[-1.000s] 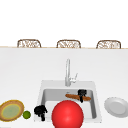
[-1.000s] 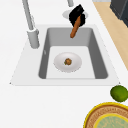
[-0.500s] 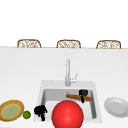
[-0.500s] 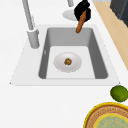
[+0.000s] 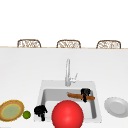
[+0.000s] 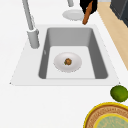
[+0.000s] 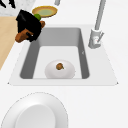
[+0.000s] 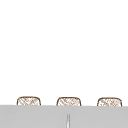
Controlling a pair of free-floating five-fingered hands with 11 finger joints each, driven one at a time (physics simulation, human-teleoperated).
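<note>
The right hand (image 5: 85,93) has its fingers curled round a brown wooden stick-like utensil (image 5: 78,96), gripping it near one end; the rest of the utensil reaches out toward the left, level and slightly tilted. Hand and utensil hang in the air above the sink (image 5: 46,86), over its right half and in front of the faucet (image 5: 67,72). In the right side view the same hand (image 7: 29,25) is above the sink's front rim. On the sink floor lies a small white dish (image 6: 67,62) with a brown lump at its middle. The left hand (image 5: 40,110) hovers over the sink's front left corner, fingers curled and holding nothing. Left of the sink sit a lime (image 5: 26,114) and a yellow-rimmed plate (image 5: 11,110); right of it a white plate (image 5: 116,107). A large red ball (image 5: 67,115) covers the sink's front edge.
</note>
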